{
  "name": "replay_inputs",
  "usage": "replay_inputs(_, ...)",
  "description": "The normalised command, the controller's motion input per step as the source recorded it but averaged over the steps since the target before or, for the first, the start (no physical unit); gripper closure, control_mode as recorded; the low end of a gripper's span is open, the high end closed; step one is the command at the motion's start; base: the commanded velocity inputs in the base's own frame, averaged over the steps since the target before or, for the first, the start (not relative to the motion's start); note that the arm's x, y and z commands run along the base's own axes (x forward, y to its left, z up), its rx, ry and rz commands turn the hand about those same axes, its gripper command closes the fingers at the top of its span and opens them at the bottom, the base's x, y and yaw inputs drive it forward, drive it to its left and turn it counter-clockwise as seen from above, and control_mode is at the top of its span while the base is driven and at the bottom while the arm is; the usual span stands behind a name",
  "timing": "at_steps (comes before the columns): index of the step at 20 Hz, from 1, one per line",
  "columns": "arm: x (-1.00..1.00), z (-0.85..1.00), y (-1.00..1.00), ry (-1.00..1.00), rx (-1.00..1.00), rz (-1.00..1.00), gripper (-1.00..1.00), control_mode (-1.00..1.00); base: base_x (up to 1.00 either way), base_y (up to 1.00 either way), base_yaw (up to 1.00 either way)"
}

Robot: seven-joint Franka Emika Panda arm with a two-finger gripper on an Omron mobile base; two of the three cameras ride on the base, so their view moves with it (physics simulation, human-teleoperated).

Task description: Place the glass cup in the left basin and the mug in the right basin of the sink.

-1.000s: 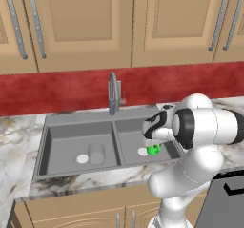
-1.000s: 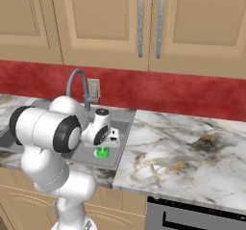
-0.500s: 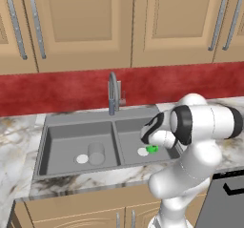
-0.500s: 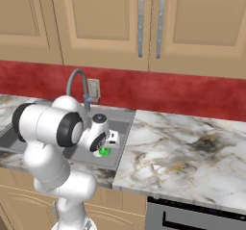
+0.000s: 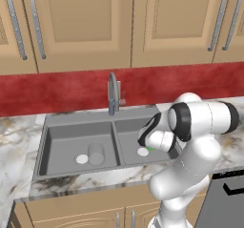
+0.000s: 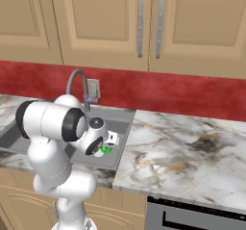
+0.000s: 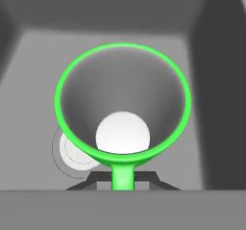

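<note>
The glass cup already stands in the left basin, just beside its pale drain, so the step in hand is the second one: lowering the mug into the right basin of the sink. The gripper is clamped on the mug's little handle, at 6 o'clock in the hand view (the finger tips sit narrow, one on each side of it). Seen from above, the mug hangs over the basin floor, with this basin's drain peeking out at about 8 o'clock of the cup.

The next move likely calls for a short further descent until the base meets the floor, then a release and a straight lift clear.

Around it, the curved faucet rises at the sink's back edge, well apart from the hand. The basin walls are the nearest obstacle; the marble counter lies to the right.
</note>
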Motion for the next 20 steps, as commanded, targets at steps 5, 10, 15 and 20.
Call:
replay_inputs(5,0.00,-0.31,0.00,0.00,0.00,0.00,1.00,-1.00,0.00,0.00,0.00)
replay_inputs(10,0.00,-0.27,0.00,0.00,0.00,0.00,-1.00,-1.00,0.00,0.00,0.00)
replay_inputs(15,-0.03,-0.07,-0.02,0.03,0.00,-0.04,-1.00,-1.00,0.00,0.00,0.00)
replay_inputs(20,-0.04,0.11,0.00,0.05,0.00,-0.07,-1.00,-1.00,0.00,0.00,0.00)
